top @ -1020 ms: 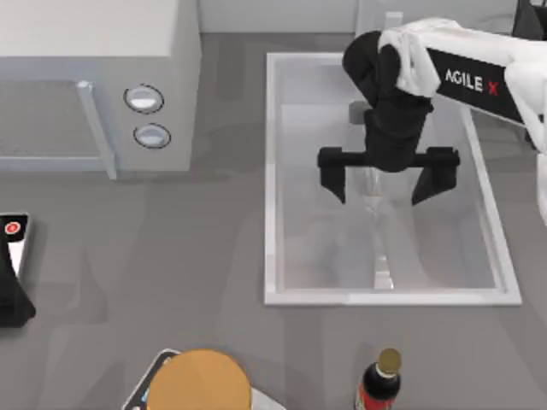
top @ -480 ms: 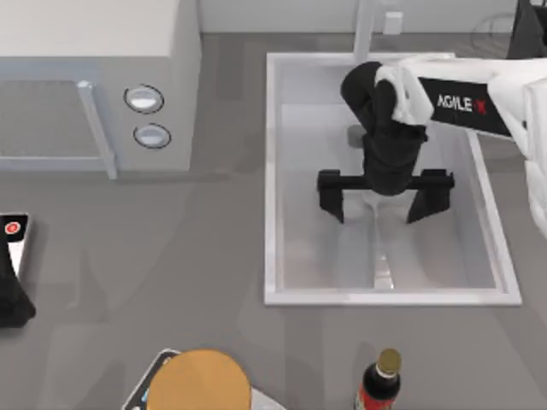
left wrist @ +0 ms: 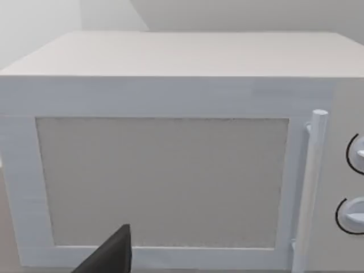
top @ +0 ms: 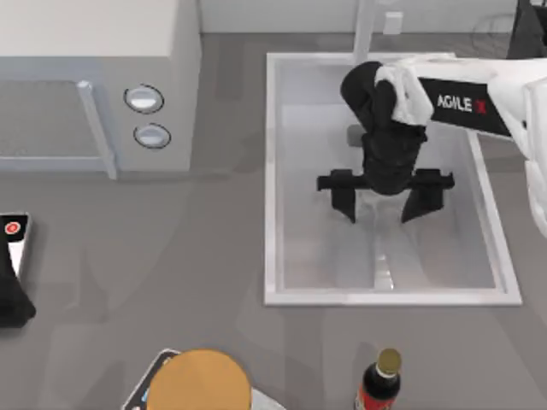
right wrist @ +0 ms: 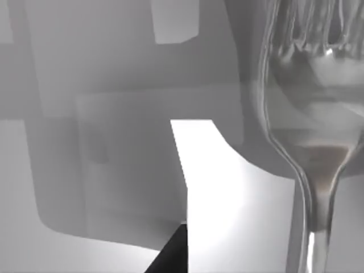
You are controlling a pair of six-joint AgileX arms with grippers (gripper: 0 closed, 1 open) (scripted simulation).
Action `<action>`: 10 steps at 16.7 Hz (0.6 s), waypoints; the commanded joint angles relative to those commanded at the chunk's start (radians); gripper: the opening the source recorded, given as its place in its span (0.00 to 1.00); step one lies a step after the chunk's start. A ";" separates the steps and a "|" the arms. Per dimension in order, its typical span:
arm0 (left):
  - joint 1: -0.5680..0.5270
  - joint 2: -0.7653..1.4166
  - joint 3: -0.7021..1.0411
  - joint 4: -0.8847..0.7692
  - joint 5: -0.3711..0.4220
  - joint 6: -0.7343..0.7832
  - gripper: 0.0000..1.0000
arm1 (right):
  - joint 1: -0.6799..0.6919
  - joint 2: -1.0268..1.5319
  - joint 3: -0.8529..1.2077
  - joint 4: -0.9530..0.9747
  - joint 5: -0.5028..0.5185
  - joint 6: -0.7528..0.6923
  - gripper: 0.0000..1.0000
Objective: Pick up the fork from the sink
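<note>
While our left gripper (top: 10,295) sits parked at the table's left edge near the white box-shaped microwave (top: 94,77), our right gripper (top: 381,203) is down inside the large rectangular light-grey sink (top: 272,179). Its black fingers (top: 344,191) are spread wide, gripping nothing. The slim pale silver-grey metal fork (right wrist: 310,142) lies on the basin floor between them, handle toward the sink's near rim; from above it is faint, so contact is hard to judge.
</note>
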 joint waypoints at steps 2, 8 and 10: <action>0.000 0.000 0.000 0.000 0.000 0.000 1.00 | 0.000 0.000 0.000 0.000 0.000 0.000 0.25; 0.000 0.000 0.000 0.000 0.000 0.000 1.00 | 0.000 0.000 0.000 0.000 0.000 0.000 0.00; 0.000 0.000 0.000 0.000 0.000 0.000 1.00 | 0.000 0.000 0.000 0.000 0.000 0.000 0.00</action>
